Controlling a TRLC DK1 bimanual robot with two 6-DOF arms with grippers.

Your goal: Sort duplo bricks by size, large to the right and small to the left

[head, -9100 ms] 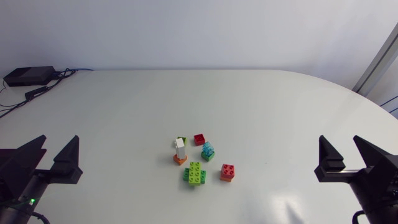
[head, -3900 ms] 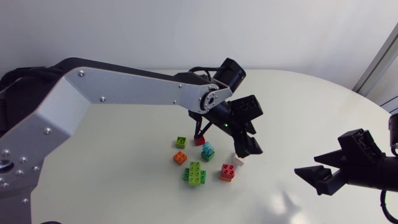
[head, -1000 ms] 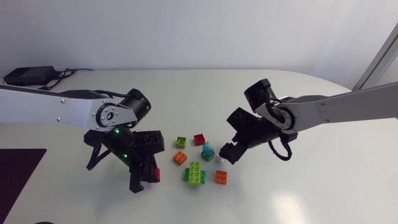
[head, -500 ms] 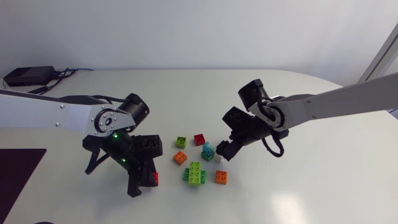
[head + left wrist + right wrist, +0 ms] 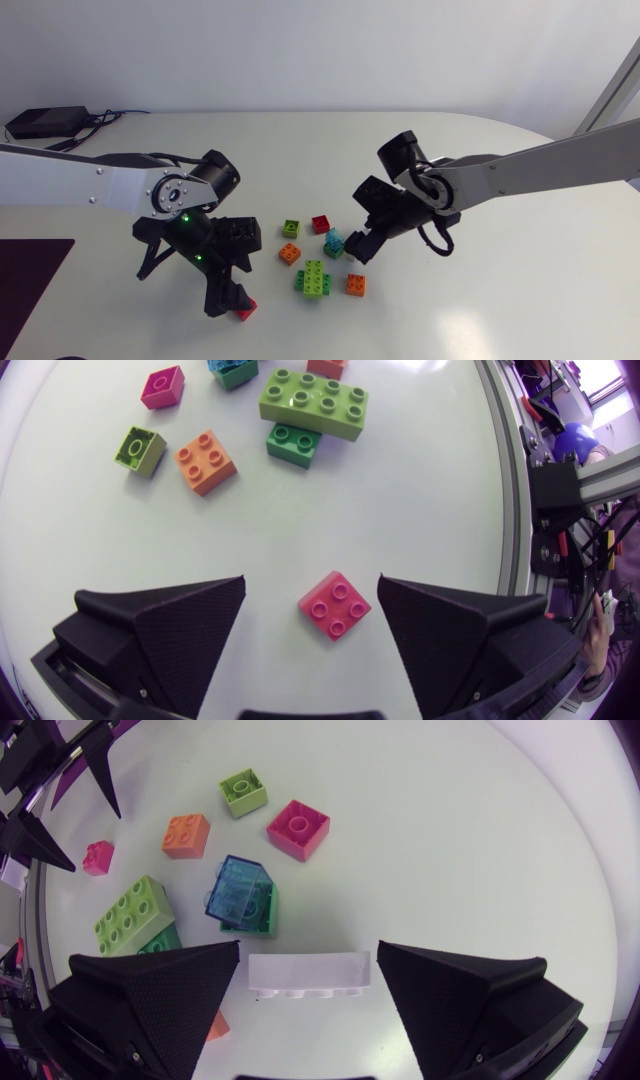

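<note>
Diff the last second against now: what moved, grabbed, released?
Left gripper let go of the red brick, which dropped to lie loose between its open fingers. Right gripper edged left to straddle the white brick, fingers open, not gripping. The large green brick and teal brick stayed put.

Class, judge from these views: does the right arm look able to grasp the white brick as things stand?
Probably yes. The right gripper is open, and the white brick lies between its fingers with small gaps on both sides. The blue brick sits just ahead, outside the fingers, so nothing seems to block closing.
</note>
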